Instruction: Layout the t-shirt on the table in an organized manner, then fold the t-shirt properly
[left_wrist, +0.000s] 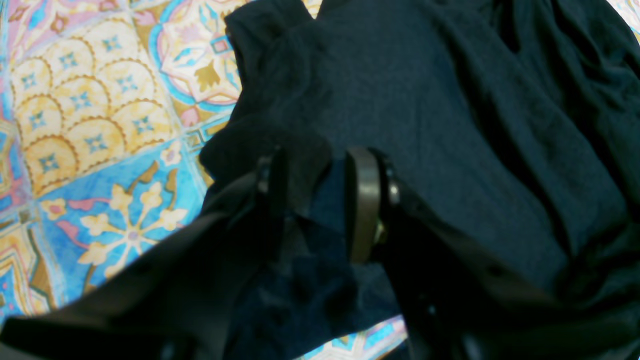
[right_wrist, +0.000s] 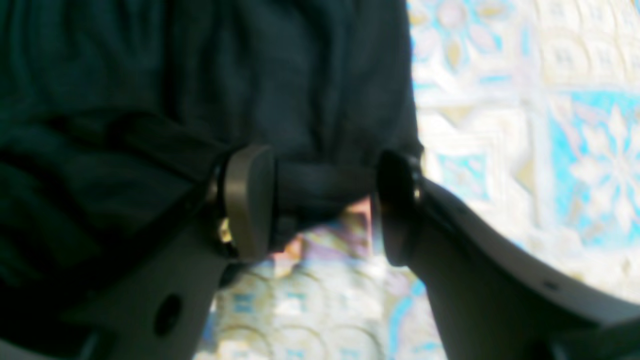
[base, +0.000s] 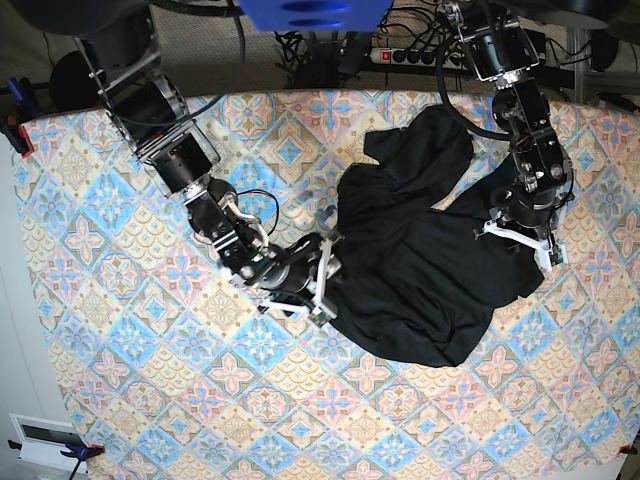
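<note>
Table (base: 120, 400): patterned cloth, spread under both arms and bare around the garment.

T-shirt (base: 420, 260): black, lying bunched and creased between the two grippers, one lobe reaching away from them toward the far edge; no sleeve or hem laid out straight. Judged: layout is not finished and no fold has begun, so squaring the body, straightening the sleeves and all folding remain.

Left gripper (left_wrist: 320, 205): at the shirt's edge on its own side, jaws part open and empty, hovering above the fabric that lies below the fingers; the rest of the shirt lies ahead of it, bare table beside.

Right gripper (right_wrist: 325, 205): at the opposite edge, jaws standing apart with a rolled hem lying across the gap. It touches the near pad, and the far pad looks clear of it, so no firm hold is judged here.
</note>
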